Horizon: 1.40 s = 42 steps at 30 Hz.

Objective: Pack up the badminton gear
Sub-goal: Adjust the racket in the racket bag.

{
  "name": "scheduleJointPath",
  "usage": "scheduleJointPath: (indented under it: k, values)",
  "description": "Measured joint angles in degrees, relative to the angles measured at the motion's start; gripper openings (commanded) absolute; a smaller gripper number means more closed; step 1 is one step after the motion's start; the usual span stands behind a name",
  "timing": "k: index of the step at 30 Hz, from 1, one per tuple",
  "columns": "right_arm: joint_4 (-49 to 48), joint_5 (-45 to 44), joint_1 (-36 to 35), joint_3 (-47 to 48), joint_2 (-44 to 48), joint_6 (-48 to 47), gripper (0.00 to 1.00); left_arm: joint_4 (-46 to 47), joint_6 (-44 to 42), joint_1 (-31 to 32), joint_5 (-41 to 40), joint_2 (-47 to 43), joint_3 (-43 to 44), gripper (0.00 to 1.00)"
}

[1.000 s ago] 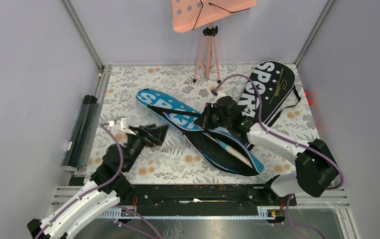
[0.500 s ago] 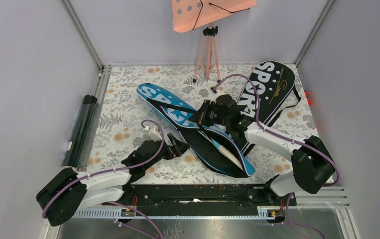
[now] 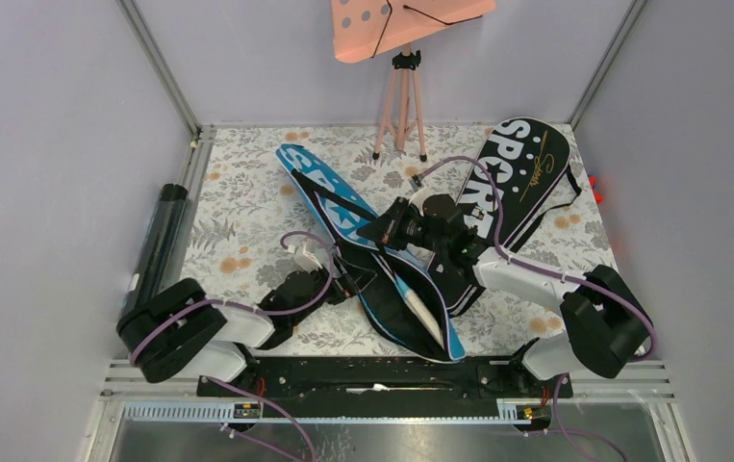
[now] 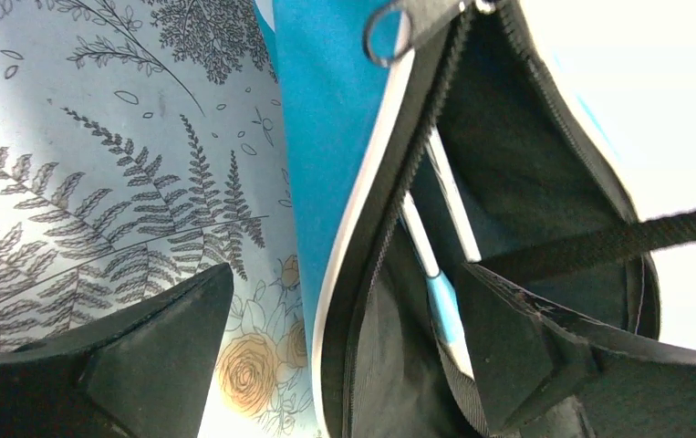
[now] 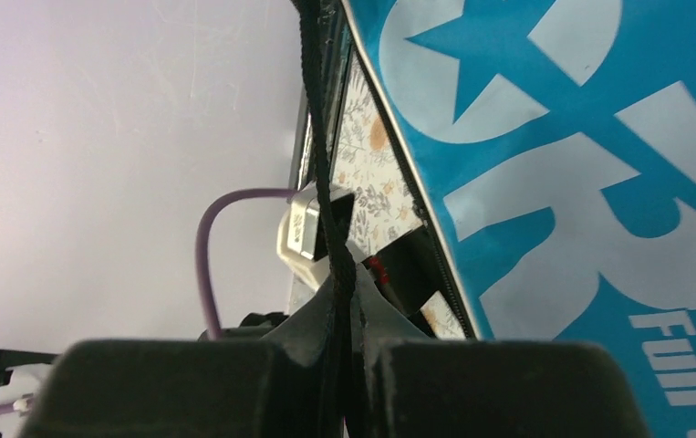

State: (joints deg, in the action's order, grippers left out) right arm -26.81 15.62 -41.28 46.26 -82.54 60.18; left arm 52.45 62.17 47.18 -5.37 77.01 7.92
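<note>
The blue SPORT bag point(image 3: 343, 214) lies slanted across the mat with its near end unzipped. Racket shafts point(image 4: 441, 306) and a pale handle point(image 3: 418, 304) show inside it. My left gripper point(image 3: 351, 286) is open and straddles the bag's open zip edge point(image 4: 353, 301): one finger point(image 4: 143, 351) is over the mat, the other point(image 4: 526, 347) is inside the bag. My right gripper point(image 3: 389, 231) is shut on the bag's black strap point(image 5: 321, 137) and holds it above the blue bag point(image 5: 554, 182). A black SPORT bag point(image 3: 521, 168) lies at the back right. A black tube point(image 3: 156, 252) lies along the left wall. No shuttlecocks are in view.
A pink perforated board point(image 3: 396, 21) on tripod legs point(image 3: 401, 111) stands at the back middle. Grey walls close in the left, right and back. A black rail point(image 3: 372, 371) runs along the near edge by the arm bases.
The blue bag has swung, its near end moving left towards the middle. My left arm has moved right and low to the bag's open edge. The right gripper kept hold of the strap.
</note>
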Motion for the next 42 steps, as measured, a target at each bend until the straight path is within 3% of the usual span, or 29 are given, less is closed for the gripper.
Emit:
scheduleJointPath:
  k: [5,12,20,27,29,32,36,38,42]
  values:
    - [-4.26,0.02,-1.29,-2.84,1.20,2.91,0.00,6.64,3.48,0.02,-0.02,7.72,1.42,0.90]
    - [-8.87,0.13,-2.23,-4.85,1.38,6.75,0.00,9.07,5.57,0.02,-0.68,13.92,3.89,0.86]
    - [-12.44,0.46,-3.37,-5.51,2.25,9.14,0.00,9.01,5.57,0.02,-2.05,15.37,6.78,0.86]
    - [-16.50,1.36,-4.94,-6.86,1.86,11.76,0.00,5.49,5.01,0.11,-2.27,16.41,10.91,0.76]
    - [-17.25,1.53,-5.40,-6.93,1.77,12.17,0.00,5.38,5.01,0.13,-2.78,17.00,11.85,0.76]
    - [-18.84,1.46,-6.16,-7.56,1.77,12.63,0.00,4.61,5.27,0.17,-4.28,17.40,12.31,0.87]
    - [-20.76,1.40,-6.97,-8.68,1.77,13.70,0.00,2.05,5.62,0.20,-5.62,18.10,13.77,0.85]
    - [-21.57,1.38,-7.41,-8.81,1.77,14.10,0.00,1.33,5.66,0.20,-5.95,18.47,14.84,0.76]
    - [-22.82,1.40,-8.48,-8.85,1.79,14.40,0.00,0.48,6.40,0.28,-6.19,19.15,16.90,0.35]
